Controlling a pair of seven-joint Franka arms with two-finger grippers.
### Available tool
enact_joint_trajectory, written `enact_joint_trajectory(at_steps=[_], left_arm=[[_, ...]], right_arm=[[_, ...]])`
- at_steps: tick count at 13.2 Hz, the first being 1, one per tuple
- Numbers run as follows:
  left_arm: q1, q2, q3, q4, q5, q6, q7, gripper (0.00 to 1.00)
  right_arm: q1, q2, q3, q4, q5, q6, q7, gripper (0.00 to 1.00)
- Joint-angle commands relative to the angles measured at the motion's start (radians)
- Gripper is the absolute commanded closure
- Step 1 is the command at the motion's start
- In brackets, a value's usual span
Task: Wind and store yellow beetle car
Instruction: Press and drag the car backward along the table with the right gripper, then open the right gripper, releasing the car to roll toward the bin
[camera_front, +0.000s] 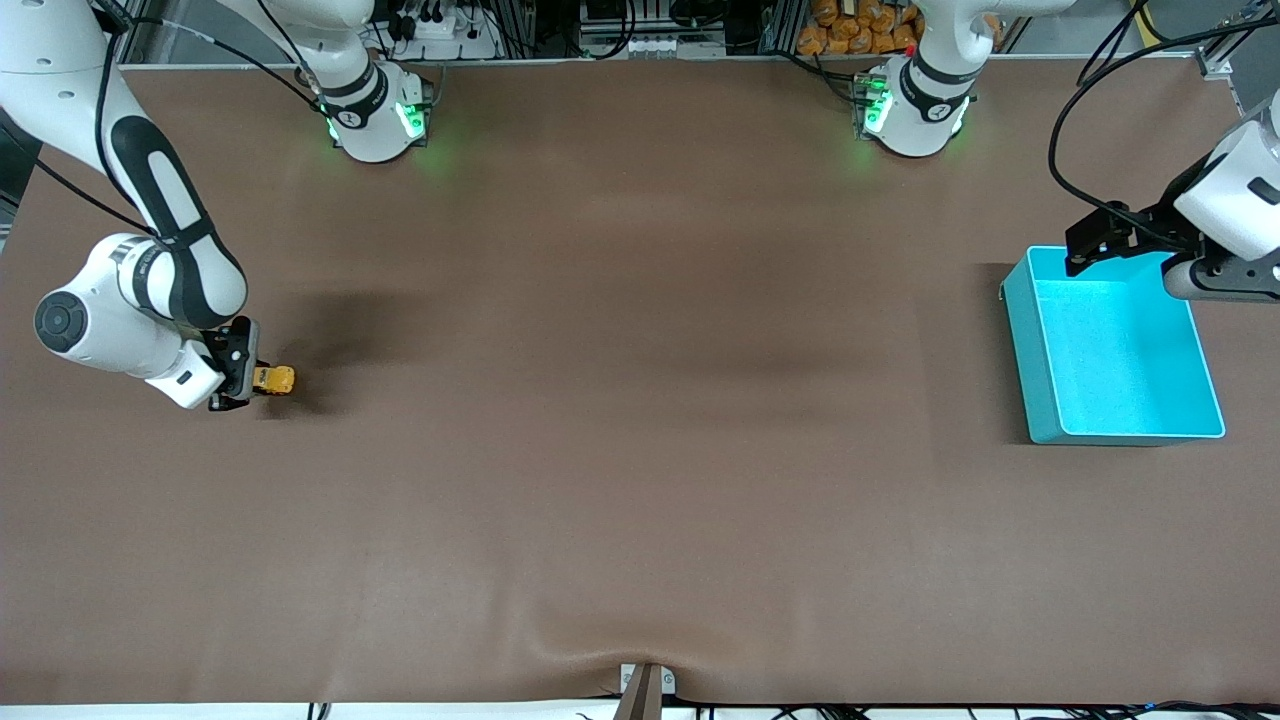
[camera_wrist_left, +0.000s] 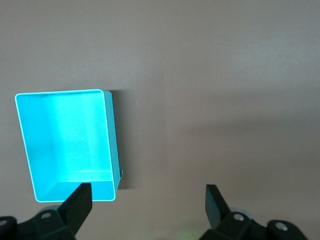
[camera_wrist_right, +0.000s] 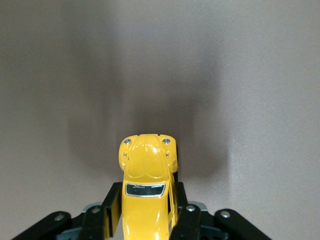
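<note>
The brown-covered bench (camera_front: 640, 450) is lying open across the centre and lower frame. At centre right, the open turquoise plastic bin (camera_front: 1040, 370) is blocking passage, with the left hand (camera_front: 1085, 240) hovering spread over its upper corner. At centre left, the right hand (camera_front: 240, 375), releasing the small yellow beetle-shaped toy car (camera_front: 273, 380), is occupying that edge.

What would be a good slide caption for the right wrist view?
Right gripper, jaws opening around the yellow beetle car, above the brown table.

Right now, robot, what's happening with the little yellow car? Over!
Right gripper opening around tiny yellow beetle car, at right arm's end. Left gripper open over turquoise bin, waiting. Nothing between car and bin.
</note>
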Motion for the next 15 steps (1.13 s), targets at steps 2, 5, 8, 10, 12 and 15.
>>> enact_joint_trajectory(at_steps=[2,5,8,10,12,15], left_arm=[[0.006,0.001,-0.004,0.003,0.013,0.007,-0.008,0.0],[0.004,0.001,-0.004,0.003,0.013,0.007,-0.024,0.0],[0.004,0.007,-0.002,0.003,0.013,0.007,-0.025,0.0],[0.004,0.007,-0.004,0.003,0.013,0.007,-0.025,0.0],[0.002,0.007,-0.004,0.003,0.013,0.007,-0.027,0.0],[0.002,0.007,-0.004,0.002,0.011,0.007,-0.036,0.0]], right_arm=[[-0.028,0.067,0.005,0.08,-0.003,-0.115,-0.026,0.0],[-0.031,0.067,0.005,0.117,-0.003,-0.16,-0.026,0.0],[-0.032,0.067,0.005,0.139,-0.003,-0.192,-0.026,0.0],[-0.034,0.067,0.005,0.149,-0.003,-0.208,-0.026,0.0],[-0.034,0.067,0.005,0.149,-0.003,-0.208,-0.026,0.0],[-0.041,0.067,0.005,0.149,-0.003,-0.208,-0.026,0.0]])
